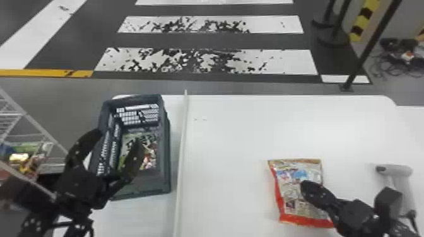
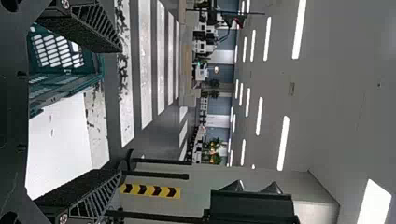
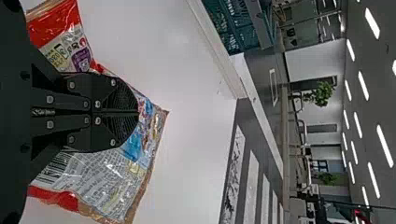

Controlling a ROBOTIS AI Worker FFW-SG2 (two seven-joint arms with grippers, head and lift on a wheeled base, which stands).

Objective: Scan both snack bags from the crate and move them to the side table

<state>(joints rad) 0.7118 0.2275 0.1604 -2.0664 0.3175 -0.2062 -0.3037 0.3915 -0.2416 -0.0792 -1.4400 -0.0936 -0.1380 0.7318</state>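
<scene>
Dark-green crate (image 1: 167,138): open-topped, with lattice walls, upright on the left of the white desk (image 1: 233,148).
Crate contents: one green patterned snack bag (image 1: 150,157), down inside; part of it is hidden behind a finger.
Red-and-silver snack bag (image 1: 288,182): lying flat on the desk, right of the raised white strip (image 1: 182,141) and toward the near edge; its printed side with the barcode faces up.
Left gripper (image 1: 118,138): at the near left part of the crate, jaws spread wide with nothing between them; in the head view one finger shows against the crate's inside. Contact with the crate: cannot tell.
Right gripper (image 1: 306,187): over the red-and-silver bag, jaws pressed together and empty, the bag spreading out beyond them on both sides. Contact with the bag: cannot tell.
Scanner (image 1: 400,170): pale grey, on the desk to the right of the red-and-silver bag, apart from it.
Wire rack (image 1: 34,121): left of the crate, holding colourful packs (image 1: 26,159), too blurred to count.
Count: one crate, two snack bags (one inside, one out), one scanner, one wire rack.
</scene>
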